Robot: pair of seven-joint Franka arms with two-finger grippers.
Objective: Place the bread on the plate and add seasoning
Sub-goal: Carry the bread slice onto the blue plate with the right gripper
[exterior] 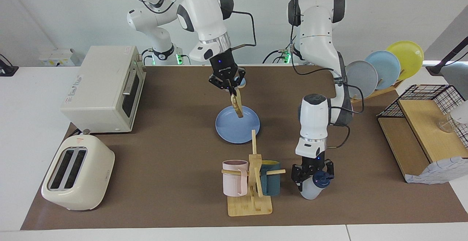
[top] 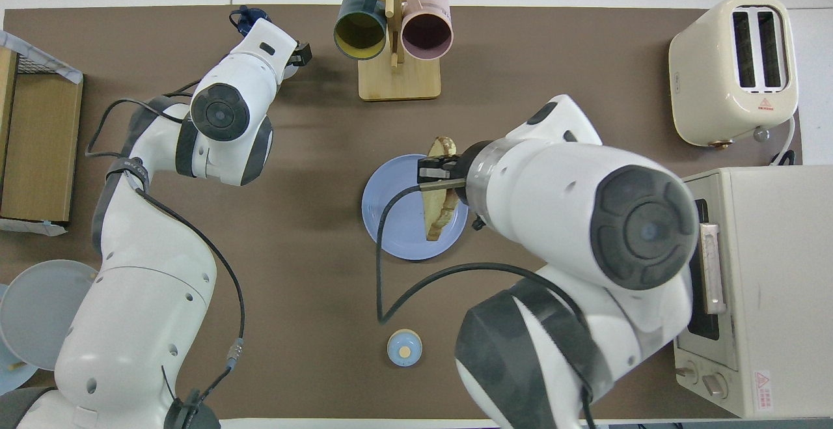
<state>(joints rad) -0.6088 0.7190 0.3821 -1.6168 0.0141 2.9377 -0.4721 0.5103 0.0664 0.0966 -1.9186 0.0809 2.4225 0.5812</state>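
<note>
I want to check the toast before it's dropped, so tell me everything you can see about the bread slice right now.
The bread is one tan-brown, speckled slice with a darker crust. It hangs on edge, nearly vertical, pinched at its upper end in the right tool, which is shut on it. It hangs over the blue plate, roughly over the plate's middle. Its lower corner hangs well above the plate and does not touch it. Nothing else touches it.

Almost no text can be read. The toaster oven (top: pixel 755 286) carries a small brand word near its door's top corner, too small to read, and a red-and-white warning sticker. The toaster (top: pixel 735 71) carries a red warning triangle.
</note>
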